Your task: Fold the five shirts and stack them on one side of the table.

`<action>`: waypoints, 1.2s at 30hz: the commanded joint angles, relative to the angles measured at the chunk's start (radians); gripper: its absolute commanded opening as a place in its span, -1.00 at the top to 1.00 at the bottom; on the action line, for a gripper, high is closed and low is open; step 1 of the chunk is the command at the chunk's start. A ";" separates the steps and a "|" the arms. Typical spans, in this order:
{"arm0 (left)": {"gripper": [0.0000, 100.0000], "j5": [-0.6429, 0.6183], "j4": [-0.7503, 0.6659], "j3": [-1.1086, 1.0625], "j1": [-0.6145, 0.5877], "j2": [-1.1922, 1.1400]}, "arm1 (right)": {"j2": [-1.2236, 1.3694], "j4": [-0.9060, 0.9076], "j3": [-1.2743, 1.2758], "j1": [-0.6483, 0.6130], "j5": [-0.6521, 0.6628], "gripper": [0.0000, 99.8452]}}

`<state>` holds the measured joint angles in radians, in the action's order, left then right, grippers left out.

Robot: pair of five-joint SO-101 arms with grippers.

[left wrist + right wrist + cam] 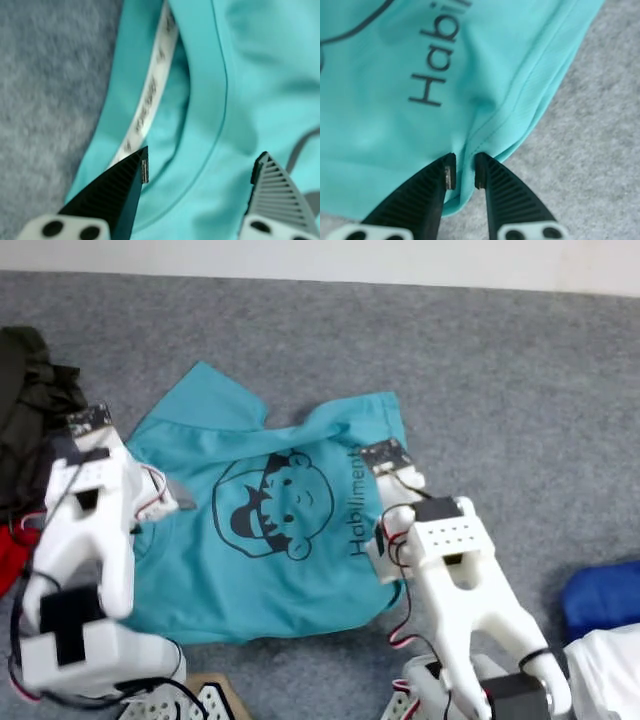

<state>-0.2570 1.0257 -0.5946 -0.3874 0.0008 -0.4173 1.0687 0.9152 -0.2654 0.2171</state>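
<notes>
Left arm (85,530), right arm (455,550): white shells, black servo blocks back from the wrist. Red-white-black cables (395,540) looped behind wrists. Left gripper (202,167): one black ribbed finger (117,190), one grey finger (275,192). Right gripper (465,170): both fingers black, ribbed. White mounts (525,232) with dark holes.

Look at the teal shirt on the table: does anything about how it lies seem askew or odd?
Yes. The teal shirt is not flat: its far edge is rumpled, and the hem puckers into a ridge where the right hand pinches it.
</notes>
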 commanded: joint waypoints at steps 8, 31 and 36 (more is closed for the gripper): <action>0.53 0.011 -0.009 0.404 -0.019 -0.338 | 0.173 -0.061 -0.176 0.087 0.011 0.90; 0.47 0.095 0.242 0.748 0.005 -0.489 | 0.446 -0.077 -0.524 0.142 0.005 0.86; 0.39 0.095 0.302 0.751 0.004 -0.438 | 0.308 -0.047 -0.493 0.117 0.003 0.85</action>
<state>-0.1695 1.3034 0.1220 -0.3982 -0.4979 0.0123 0.9996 0.4411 -0.1243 0.2171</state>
